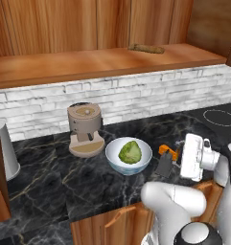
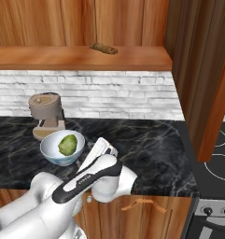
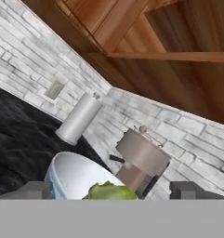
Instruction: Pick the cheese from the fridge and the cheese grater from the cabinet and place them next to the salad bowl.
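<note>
The salad bowl, white with a green lettuce head, stands on the dark marble counter in front of a tan coffee machine. Just right of it lies the cheese grater, dark with an orange handle, partly hidden by my fingers. My gripper is open, low over the counter beside the cheese grater and pointing at the bowl. In the hand view nothing sits between its fingertips. Above, the cabinet shows its wooden shelf. The cheese and the fridge are out of view.
The coffee machine stands against the white brick wall. A pale cylinder stands at the far left. A small brown thing lies on the shelf. The stove top is to the right.
</note>
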